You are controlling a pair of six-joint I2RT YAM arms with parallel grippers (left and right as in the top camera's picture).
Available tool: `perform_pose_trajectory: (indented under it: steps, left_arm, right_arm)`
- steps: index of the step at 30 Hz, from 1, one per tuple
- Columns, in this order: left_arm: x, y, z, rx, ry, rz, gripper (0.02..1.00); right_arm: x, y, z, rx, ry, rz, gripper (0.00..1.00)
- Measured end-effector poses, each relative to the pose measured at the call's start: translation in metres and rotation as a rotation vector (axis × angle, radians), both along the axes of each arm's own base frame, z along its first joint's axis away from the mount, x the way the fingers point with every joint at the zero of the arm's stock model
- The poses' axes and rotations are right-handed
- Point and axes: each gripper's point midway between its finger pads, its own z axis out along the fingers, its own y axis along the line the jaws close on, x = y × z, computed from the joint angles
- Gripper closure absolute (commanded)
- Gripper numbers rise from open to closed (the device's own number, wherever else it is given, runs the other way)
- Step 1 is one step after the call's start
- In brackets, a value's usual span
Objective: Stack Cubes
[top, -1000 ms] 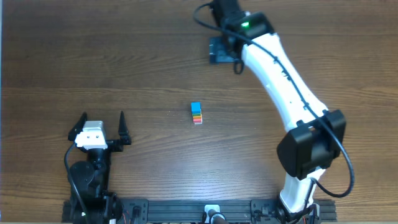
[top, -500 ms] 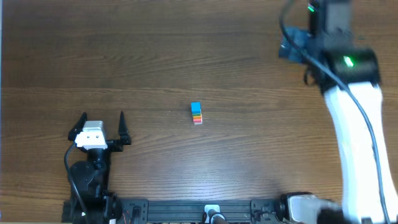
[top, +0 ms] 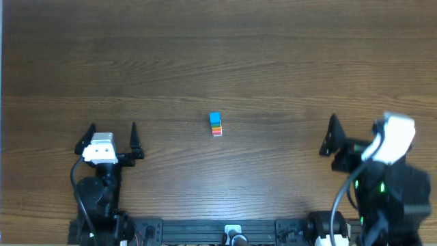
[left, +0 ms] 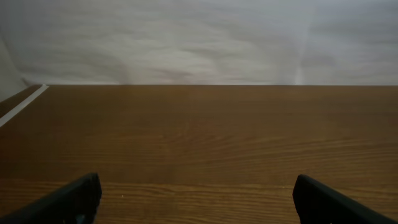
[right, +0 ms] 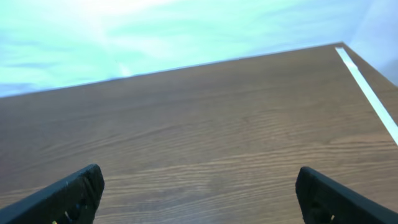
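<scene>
A small stack of cubes [top: 216,125] stands at the middle of the wooden table, blue on top with orange and red layers under it. My left gripper [top: 113,131] rests open near the table's front left, well to the left of the stack, with nothing between its fingers [left: 68,200]. My right gripper [top: 350,130] sits open near the front right, far to the right of the stack, also holding nothing; its dark fingertips [right: 62,193] frame bare wood in the right wrist view.
A pale wall [left: 199,37] rises behind the table's far edge. A white strip [right: 367,93] runs along the table's side edge in the right wrist view. Bare wood [top: 218,55] lies all around the stack.
My right arm has pulled back from the far side of the table, swinging right and then down to a folded pose at the front right. The stack and the left arm have stayed put.
</scene>
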Motion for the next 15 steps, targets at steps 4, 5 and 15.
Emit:
perform_pose_trajectory:
  steps: [4, 5, 15]
  left_arm:
    - [0.000, 0.000, 0.000, 0.000, 0.000, 0.000, 0.018]
    - [0.000, 0.000, 0.000, 0.000, 0.000, 0.000, 0.018]
    - [0.000, 0.000, 0.000, 0.000, 0.000, 0.000, 0.018]
  right_arm:
    - [-0.014, 0.005, -0.018, 0.007, -0.049, 0.031, 0.009]
    - [-0.015, 0.007, -0.023, 0.010, -0.065, 0.039, 0.009]
    - [-0.005, 0.013, -0.049, -0.067, -0.243, 0.092, 0.007]
